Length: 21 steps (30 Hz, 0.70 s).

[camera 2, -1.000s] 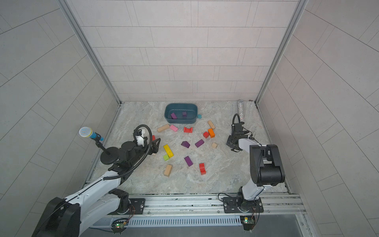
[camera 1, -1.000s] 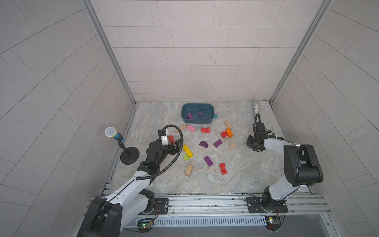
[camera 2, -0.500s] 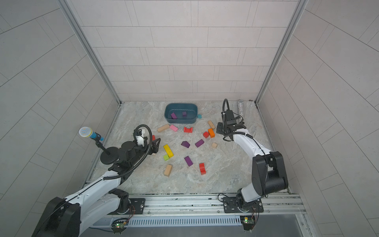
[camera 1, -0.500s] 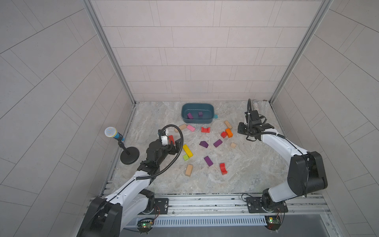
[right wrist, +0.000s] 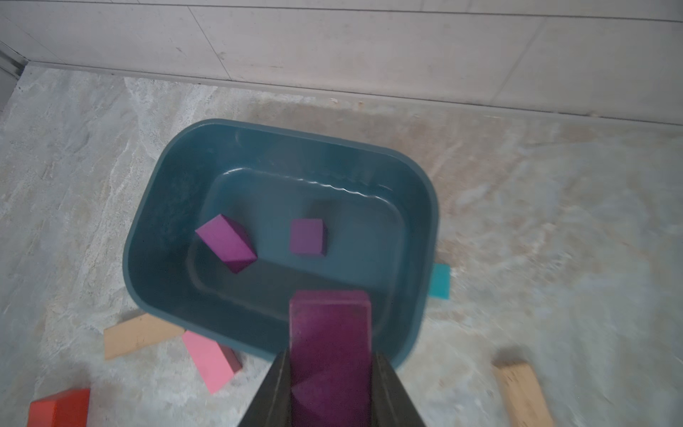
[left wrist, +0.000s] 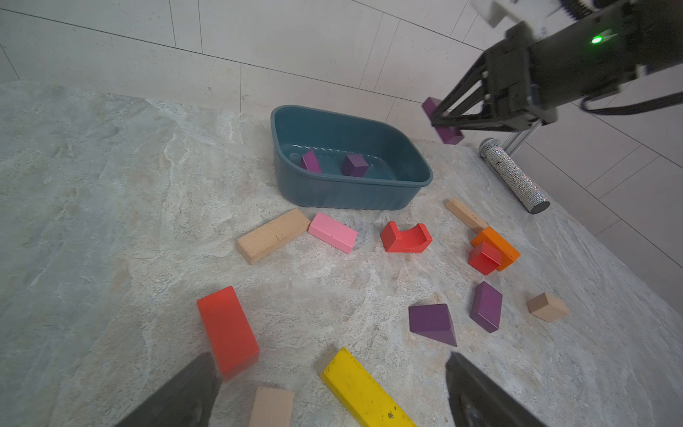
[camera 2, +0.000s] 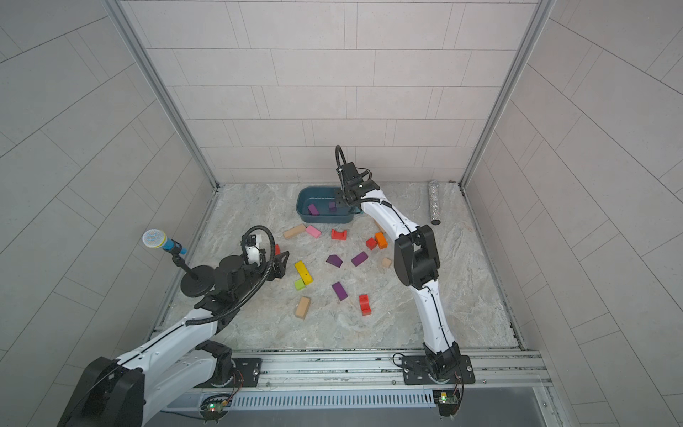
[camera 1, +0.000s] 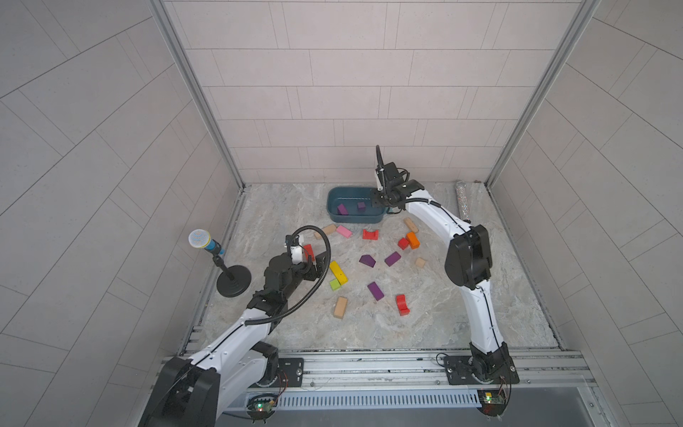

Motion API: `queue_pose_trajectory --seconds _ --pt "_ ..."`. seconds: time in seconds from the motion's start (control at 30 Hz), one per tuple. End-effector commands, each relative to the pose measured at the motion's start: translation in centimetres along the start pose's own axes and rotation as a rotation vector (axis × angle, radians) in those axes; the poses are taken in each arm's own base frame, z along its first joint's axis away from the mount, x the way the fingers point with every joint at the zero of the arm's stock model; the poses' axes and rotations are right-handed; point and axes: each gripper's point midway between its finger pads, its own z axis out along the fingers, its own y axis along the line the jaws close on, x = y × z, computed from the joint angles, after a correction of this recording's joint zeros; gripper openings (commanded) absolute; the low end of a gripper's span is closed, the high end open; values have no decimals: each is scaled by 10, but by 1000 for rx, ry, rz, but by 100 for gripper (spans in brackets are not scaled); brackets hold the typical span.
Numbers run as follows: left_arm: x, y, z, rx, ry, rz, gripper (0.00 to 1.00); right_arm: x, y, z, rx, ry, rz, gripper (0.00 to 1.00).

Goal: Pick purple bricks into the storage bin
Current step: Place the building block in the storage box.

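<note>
- Over the right end of the storage bin (right wrist: 166, 207), the right fingers (right wrist: 275, 395) are clenched on a purple brick (right wrist: 330, 332), held above the rim and not yet let go
- A second ago that arm was low on the bench (camera 1: 425, 314), off to the right of the scattered blocks; it has since lifted and swung across to the bin, so the pick looks done and the carry nearly over
- Inside the bin a purple bar (right wrist: 226, 242) and a purple cube (right wrist: 306, 236) already lie on its floor, apart from each other, with room left around them
- What remains of this step, I judge, is to open over the tub; the held brick hangs close to the rim, so a little more reach inward would keep it from clipping the wall
- Nearer the robot, the left fingers (left wrist: 181, 395) are spread wide and empty, low over a red block (left wrist: 227, 329) and a yellow bar (left wrist: 362, 392); that arm has not shifted
- Three more purple pieces wait on the bench: a wedge (camera 1: 367, 260), a second brick (camera 1: 392, 258) near it and a third brick (camera 1: 375, 291) closer to the robot
</note>
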Motion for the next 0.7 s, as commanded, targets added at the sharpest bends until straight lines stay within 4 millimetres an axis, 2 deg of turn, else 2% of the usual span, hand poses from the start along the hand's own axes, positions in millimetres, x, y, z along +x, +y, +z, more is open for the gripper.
queue_pose_trajectory --seconds 0.0,0.13,0.37,0.67 --pt "-11 1 -1 -19 -21 22 100 2 -5 8 39 53 -57 0" --pt "-11 1 0 -20 -17 26 100 -1 3 29 32 53 -91 0" --pt "-10 2 0 -21 -13 27 100 22 -1 75 37 81 -87 0" --pt "-8 2 1 -20 -8 25 100 24 -9 99 50 55 -84 0"
